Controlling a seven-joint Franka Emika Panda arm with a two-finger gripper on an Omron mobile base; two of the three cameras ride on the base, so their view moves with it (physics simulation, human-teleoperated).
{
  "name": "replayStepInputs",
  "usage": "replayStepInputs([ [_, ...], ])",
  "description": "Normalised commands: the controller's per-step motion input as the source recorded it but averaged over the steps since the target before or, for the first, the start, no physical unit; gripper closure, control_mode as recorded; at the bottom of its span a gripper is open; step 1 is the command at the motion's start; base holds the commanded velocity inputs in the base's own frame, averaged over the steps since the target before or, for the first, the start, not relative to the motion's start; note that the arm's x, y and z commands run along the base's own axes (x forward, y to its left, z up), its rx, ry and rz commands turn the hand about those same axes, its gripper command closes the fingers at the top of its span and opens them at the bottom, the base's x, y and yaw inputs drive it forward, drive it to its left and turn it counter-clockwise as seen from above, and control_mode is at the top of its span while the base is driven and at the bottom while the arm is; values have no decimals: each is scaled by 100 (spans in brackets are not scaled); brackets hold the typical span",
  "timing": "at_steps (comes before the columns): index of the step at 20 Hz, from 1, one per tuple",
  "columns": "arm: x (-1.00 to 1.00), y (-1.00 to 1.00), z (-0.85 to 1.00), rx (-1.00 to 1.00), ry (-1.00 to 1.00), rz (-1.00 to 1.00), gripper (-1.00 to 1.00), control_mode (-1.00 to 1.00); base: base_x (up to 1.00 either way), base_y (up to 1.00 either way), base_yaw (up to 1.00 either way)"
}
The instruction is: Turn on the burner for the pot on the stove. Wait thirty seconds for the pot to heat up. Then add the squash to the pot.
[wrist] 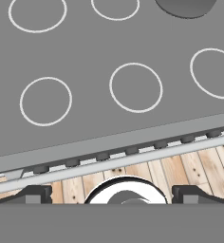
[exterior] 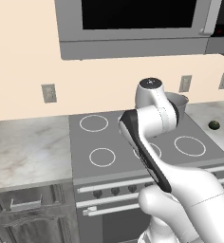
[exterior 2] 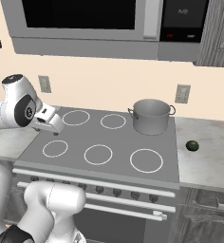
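The stove (exterior 2: 114, 142) is a dark grey flat top with white burner rings and a row of dark front knobs (exterior 2: 99, 189). The grey pot (exterior 2: 151, 116) stands on its back right ring, partly hidden behind my arm in the left base view (exterior: 180, 100). The small dark green squash (exterior 2: 192, 145) lies on the counter right of the stove (exterior: 213, 125). My gripper (exterior 2: 52, 129) hangs above the stove's front left, far from the pot. In the hand view the gripper (wrist: 115, 195) is open with nothing between its fingertips (wrist: 35, 194), above the knob row (wrist: 133, 151).
A grey microwave (exterior 2: 85, 19) hangs above the stove. Marble counters flank it on the left (exterior: 28, 147) and right (exterior 2: 209, 156). Wall outlets (exterior 2: 182, 93) sit behind. Wooden floor (wrist: 147, 173) shows below the stove front.
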Motion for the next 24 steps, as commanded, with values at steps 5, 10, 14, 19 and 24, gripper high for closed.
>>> replayStepInputs([
  [5, 0, 0, 0, 0, 0, 0, -100, -100, 0, 0, 0],
  [10, 0, 0, 0, 0, 0, 0, -100, -100, 0, 0, 0],
  [14, 0, 0, 0, 0, 0, 0, -100, -100, 0, 0, 0],
  [19, 0, 0, 0, 0, 0, 0, -100, -100, 0, 0, 0],
  [24, 0, 0, 0, 0, 0, 0, -100, -100, 0, 0, 0],
])
